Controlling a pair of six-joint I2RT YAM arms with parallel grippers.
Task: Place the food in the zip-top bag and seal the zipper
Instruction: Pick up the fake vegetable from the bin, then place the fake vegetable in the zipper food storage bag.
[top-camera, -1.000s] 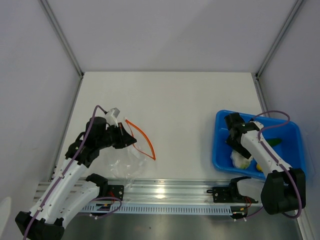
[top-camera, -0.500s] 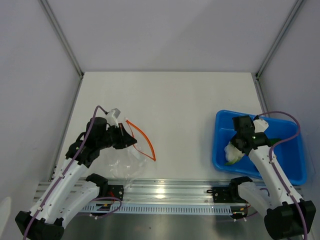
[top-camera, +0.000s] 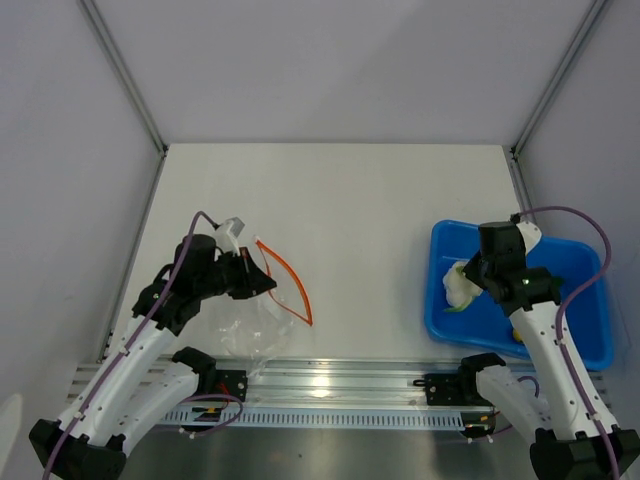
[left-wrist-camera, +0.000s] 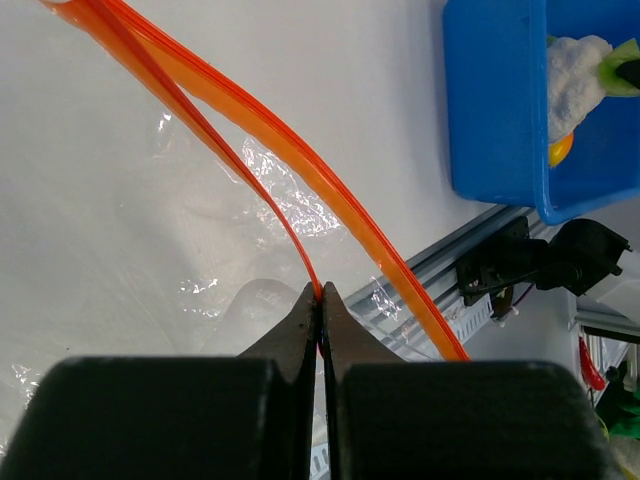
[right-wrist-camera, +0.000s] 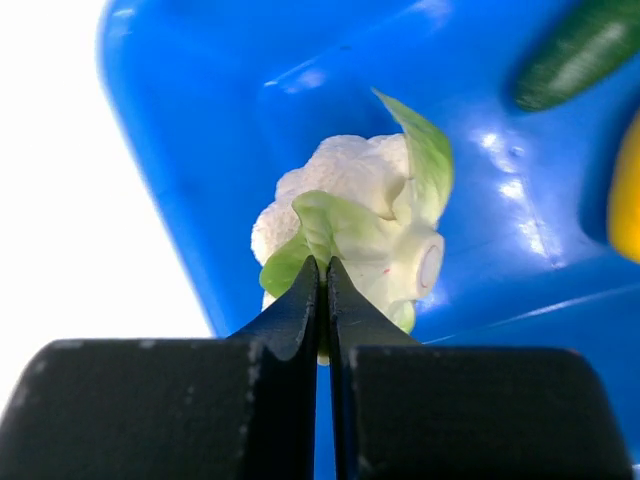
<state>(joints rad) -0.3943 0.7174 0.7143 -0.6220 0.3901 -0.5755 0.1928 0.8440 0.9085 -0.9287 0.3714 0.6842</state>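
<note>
The white table (top-camera: 380, 200) carries a clear zip-top bag (top-camera: 245, 328) and a blue tray (top-camera: 443, 243).

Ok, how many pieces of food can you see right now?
3. The leafy lump is pinched in the right gripper over the tray's edge; the cucumber and the yellow fruit lie in the tray. The arm hides part of the tray.

I see bright, even light and faint shadows. Glare streaks the metal rail (top-camera: 320, 380) left of the blue tray (top-camera: 437, 300); white highlights spot the tray's wall. Wrist views blur nearest the lens.
</note>
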